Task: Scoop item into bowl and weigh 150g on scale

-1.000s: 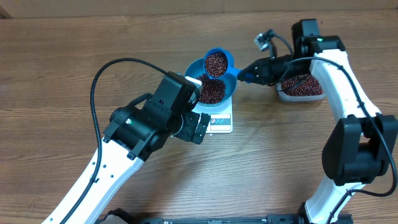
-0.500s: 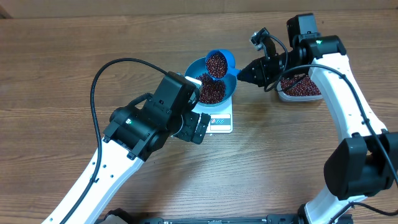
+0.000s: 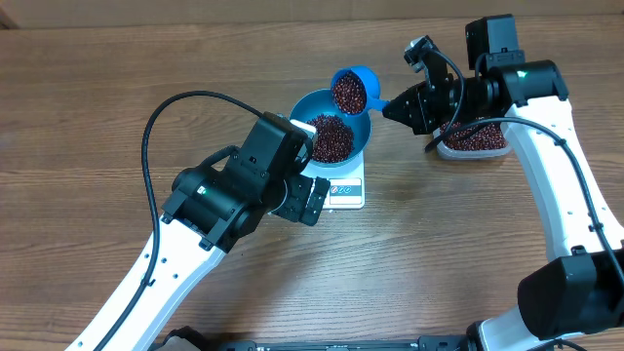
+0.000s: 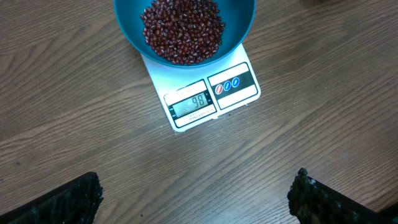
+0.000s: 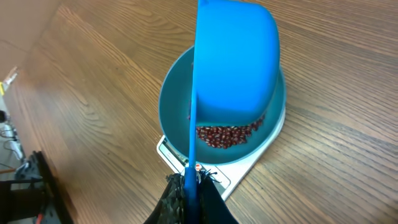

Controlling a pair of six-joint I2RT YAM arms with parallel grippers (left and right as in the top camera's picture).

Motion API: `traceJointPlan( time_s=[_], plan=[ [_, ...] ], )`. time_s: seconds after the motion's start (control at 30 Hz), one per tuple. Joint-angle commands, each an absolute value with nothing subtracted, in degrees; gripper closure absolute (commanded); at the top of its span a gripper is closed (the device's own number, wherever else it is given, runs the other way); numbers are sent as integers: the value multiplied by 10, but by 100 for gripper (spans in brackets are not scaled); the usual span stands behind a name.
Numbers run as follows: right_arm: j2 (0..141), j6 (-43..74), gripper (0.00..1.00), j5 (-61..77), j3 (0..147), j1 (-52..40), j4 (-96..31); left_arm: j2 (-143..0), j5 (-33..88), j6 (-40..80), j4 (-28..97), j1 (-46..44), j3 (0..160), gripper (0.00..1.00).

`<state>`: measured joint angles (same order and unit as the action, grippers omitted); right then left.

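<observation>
The blue bowl (image 3: 334,122) holds a heap of red-brown beans (image 3: 331,138) and stands on the white scale (image 3: 343,190). In the left wrist view the bowl (image 4: 245,25) and the beans (image 4: 182,30) show at the top, and the scale (image 4: 214,98) has a lit display. My right gripper (image 3: 398,109) is shut on the handle of a small blue scoop (image 3: 349,90) full of beans, held tilted over the bowl's far right rim. From the right wrist, the scoop (image 5: 233,68) covers most of the bowl (image 5: 171,112), with my gripper (image 5: 194,186) shut on its handle. My left gripper (image 4: 196,199) hovers open over bare wood in front of the scale.
A clear tub (image 3: 473,141) of beans sits on the table at the right, under my right arm. My left arm (image 3: 234,190) reaches in from the lower left and ends just left of the scale. Bare wooden tabletop surrounds everything.
My right gripper has raised the scoop a little over the bowl's far right rim, and turned it. The left arm has not moved.
</observation>
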<state>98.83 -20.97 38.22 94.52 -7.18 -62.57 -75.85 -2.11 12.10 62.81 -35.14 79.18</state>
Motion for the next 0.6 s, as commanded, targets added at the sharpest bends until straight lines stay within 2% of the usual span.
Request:
traceJointPlan(
  time_s=[0.0, 0.1, 0.57],
  plan=[
    [971, -210, 96, 334, 965, -105, -618, -756, -19, 127, 628, -348, 793, 0],
    [971, -210, 96, 269, 965, -134, -614, -756, -19, 127, 628, -348, 793, 0],
    [971, -194, 96, 246, 965, -147, -605, -756, -19, 127, 628, -348, 793, 0]
  ],
)
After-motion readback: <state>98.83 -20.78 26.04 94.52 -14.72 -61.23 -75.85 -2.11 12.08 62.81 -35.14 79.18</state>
